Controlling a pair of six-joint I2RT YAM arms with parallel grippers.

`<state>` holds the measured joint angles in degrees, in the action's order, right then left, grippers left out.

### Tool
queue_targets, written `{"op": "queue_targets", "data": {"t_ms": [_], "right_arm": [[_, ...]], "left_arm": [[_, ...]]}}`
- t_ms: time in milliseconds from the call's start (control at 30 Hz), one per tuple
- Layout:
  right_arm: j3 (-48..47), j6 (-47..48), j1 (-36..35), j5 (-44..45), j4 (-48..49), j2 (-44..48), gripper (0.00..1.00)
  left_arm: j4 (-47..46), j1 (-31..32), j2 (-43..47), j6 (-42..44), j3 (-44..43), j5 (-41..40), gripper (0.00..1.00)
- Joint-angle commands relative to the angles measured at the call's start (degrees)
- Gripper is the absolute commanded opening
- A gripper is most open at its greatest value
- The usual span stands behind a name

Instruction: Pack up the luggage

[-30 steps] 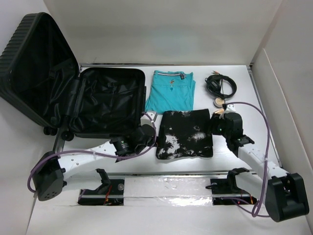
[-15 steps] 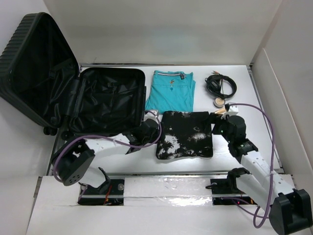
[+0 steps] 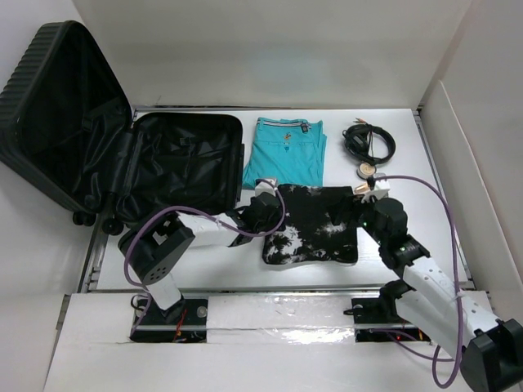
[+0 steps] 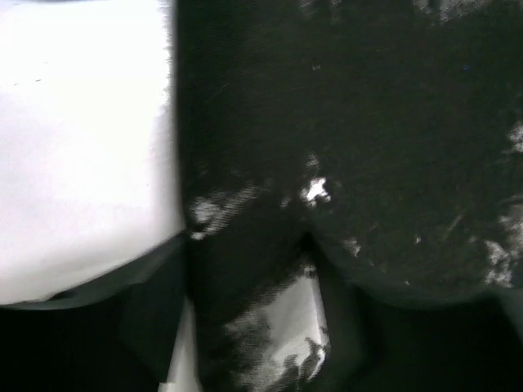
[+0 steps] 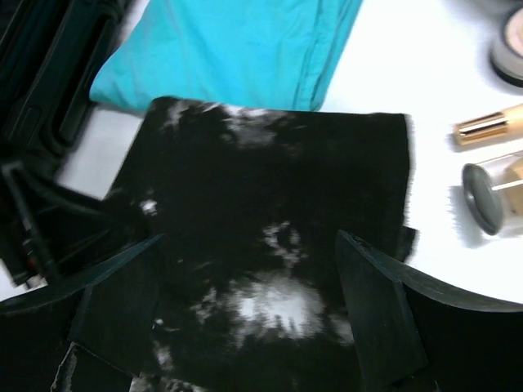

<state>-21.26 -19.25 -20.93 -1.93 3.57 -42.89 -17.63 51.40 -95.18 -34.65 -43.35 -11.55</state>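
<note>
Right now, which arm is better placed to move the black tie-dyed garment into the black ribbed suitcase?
Left, probably: left gripper is at the garment edge nearest the suitcase; right gripper, open, at the far edge.

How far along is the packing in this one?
Done: nothing; the luggage lies open, no item visible inside. In hand: left fingers and right fingers sit at opposite edges of the black shirt, the right pair open. Left: that shirt, teal shirt, headphones, cosmetics.

Both arms stretched inward; right pincer (image 5: pixel 249 238) spread wide; left pincer (image 3: pixel 268 206) unclear.
</note>
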Motion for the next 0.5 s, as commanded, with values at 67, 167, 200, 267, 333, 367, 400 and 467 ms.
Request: {"op": "queue_targets", "data": {"t_ms": [67, 167, 200, 267, 333, 367, 400, 467], "right_arm": [[-0.8, -0.18, -3.5, 1.67, 6.09, -0.61, 0.87], [-2.03, -0.09, -5.7, 4.04, 6.1, -1.14, 0.86], [-2.21, -0.09, -6.75, 5.52, 6.01, -0.96, 0.86], [-2.74, 0.08, -7.45, 7.02, 6.27, 0.0, 0.86], [-3.96, 0.79, -7.46, 10.26, 4.53, 1.23, 0.86], [-4.49, 0.7, -7.46, 11.76, 3.56, 2.02, 0.86], [-4.84, 0.44, -7.46, 14.04, 3.28, 3.85, 0.87], [-4.5, 0.17, -7.46, 15.99, 3.72, 5.88, 0.87]], "left_arm": [[-2.58, 0.28, -3.09, -1.29, 0.37, 4.7, 0.24], [-1.28, 0.28, -1.25, -1.03, -0.06, 3.91, 0.0], [-0.57, 0.28, 0.76, -0.33, -0.5, 3.56, 0.0], [0.57, 0.28, 3.58, 0.81, -1.73, 2.59, 0.0], [3.29, 0.28, 8.67, 2.74, -4.0, 1.63, 0.0], [4.26, 0.28, 10.0, 3.53, -5.24, 1.27, 0.0], [5.4, 0.28, 12.45, 4.32, -6.9, 1.01, 0.0], [7.34, -1.03, 14.05, 7.05, -12.24, 0.57, 0.0]]}}
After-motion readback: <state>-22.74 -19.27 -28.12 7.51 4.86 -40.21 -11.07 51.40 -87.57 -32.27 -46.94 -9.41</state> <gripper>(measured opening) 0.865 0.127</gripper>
